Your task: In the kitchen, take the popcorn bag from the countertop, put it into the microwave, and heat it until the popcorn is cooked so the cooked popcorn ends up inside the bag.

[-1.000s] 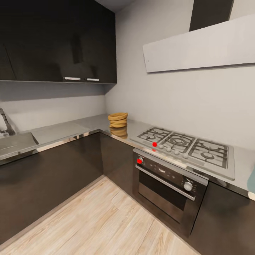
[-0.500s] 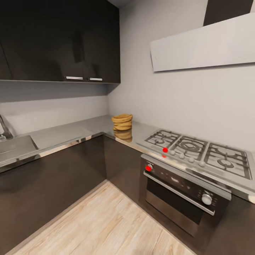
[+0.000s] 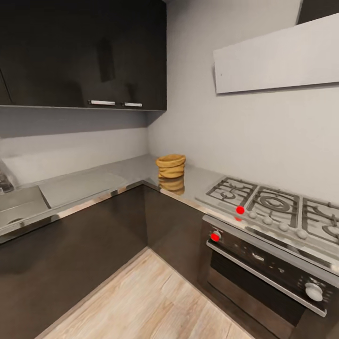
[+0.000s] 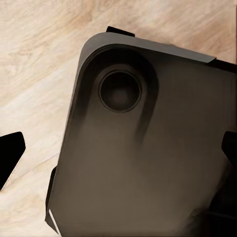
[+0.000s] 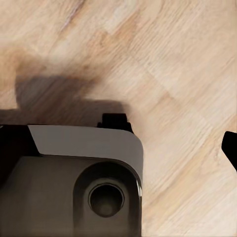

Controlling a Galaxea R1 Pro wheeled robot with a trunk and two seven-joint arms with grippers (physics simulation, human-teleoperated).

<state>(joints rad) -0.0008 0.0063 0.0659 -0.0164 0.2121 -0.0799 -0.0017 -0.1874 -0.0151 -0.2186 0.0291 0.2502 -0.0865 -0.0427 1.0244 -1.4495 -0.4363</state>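
Popcorn bag [image 3: 171, 166] sits upright in countertop [image 3: 89, 181] corner, beside hob [image 3: 278, 207]. Approach step: drive in square, stop w/ bag within reach. Both grippers' jaws: can't tell, fingertips barely in frame.

A corner kitchen with pale grey walls [image 3: 245, 136] and a light wood-plank floor [image 3: 150, 301]. Glossy black upper cabinets [image 3: 80, 52] with two small silver handles hang on the left wall, and a flat grey extractor hood [image 3: 278, 56] juts from the right wall above a steel gas hob [image 3: 278, 209] with grates and a row of knobs, one red. Below the hob sits a dark built-in oven [image 3: 268, 278] with a bar handle, flanked by dark base cabinets [image 3: 80, 249] under a glossy grey worktop [image 3: 84, 186] that runs to a sink [image 3: 19, 207] at the far left.
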